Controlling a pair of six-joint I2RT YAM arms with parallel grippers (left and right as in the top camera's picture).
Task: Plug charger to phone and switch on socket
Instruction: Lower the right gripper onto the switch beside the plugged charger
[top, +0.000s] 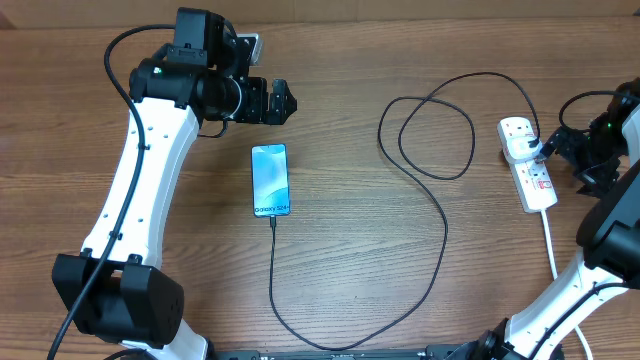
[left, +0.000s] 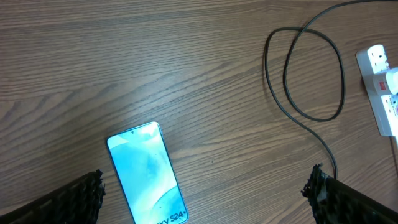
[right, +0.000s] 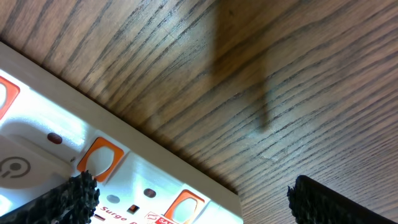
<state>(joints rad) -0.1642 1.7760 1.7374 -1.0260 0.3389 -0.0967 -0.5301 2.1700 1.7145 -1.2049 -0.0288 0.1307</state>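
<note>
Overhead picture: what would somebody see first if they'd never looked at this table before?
Probably the phone, its bright blue screen glowing in the middle of the brown wooden table. Next, the charger, a thin black cable swooping from the phone's near end in big loops toward the white socket strip at the right edge.

Left arm (top: 150, 170) white with black joints (top: 200, 90), black cable (top: 112, 52) alongside, fingers (left: 74, 202) black, seemingly ridged
</note>
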